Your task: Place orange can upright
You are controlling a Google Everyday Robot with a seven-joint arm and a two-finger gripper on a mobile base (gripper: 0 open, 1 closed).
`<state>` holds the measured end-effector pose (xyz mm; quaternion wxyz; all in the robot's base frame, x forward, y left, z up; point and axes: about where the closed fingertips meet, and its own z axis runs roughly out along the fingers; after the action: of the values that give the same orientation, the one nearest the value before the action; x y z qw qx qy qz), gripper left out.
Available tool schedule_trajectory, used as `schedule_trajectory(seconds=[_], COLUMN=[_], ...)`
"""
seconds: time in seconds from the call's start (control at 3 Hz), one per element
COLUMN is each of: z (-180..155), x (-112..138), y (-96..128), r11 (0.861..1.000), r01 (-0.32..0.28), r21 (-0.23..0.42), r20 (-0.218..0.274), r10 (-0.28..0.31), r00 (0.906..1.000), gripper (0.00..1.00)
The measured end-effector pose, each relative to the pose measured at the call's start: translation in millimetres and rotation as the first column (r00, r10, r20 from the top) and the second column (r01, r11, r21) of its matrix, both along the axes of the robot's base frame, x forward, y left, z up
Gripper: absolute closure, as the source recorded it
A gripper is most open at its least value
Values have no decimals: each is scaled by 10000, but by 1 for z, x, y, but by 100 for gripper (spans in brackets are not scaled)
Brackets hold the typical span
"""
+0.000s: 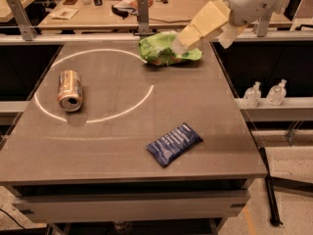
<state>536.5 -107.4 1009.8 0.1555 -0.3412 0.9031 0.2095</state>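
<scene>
A grey-brown table [220,131] filled the camera view, with a pale ring [142,99] traced across it. At the left, by the ring's left arc, the orange can [70,90] lay on its side, top facing the camera. The gripper [180,42] hung well away at the top right, over the green chip bag [161,53]; it was fully open. The can looked light, stiff, slick and ready to roll, so it was best squeezed across mid-body.

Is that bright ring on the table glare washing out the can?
Camera view: the bright ring skirts the orange can without washing it out; a soft shadow lies before the can; the gripper hangs over the green bag.
</scene>
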Motion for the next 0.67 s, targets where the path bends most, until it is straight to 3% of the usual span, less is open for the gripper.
schedule_trajectory(seconds=[0.33, 0.67], z=[2, 0], x=[6, 8], y=[6, 17], r11=[9999, 9992], r01=[85, 382], r21=[141, -123], r20=[158, 387], r10=[-87, -377], r00=[9998, 9985], gripper=[0, 0])
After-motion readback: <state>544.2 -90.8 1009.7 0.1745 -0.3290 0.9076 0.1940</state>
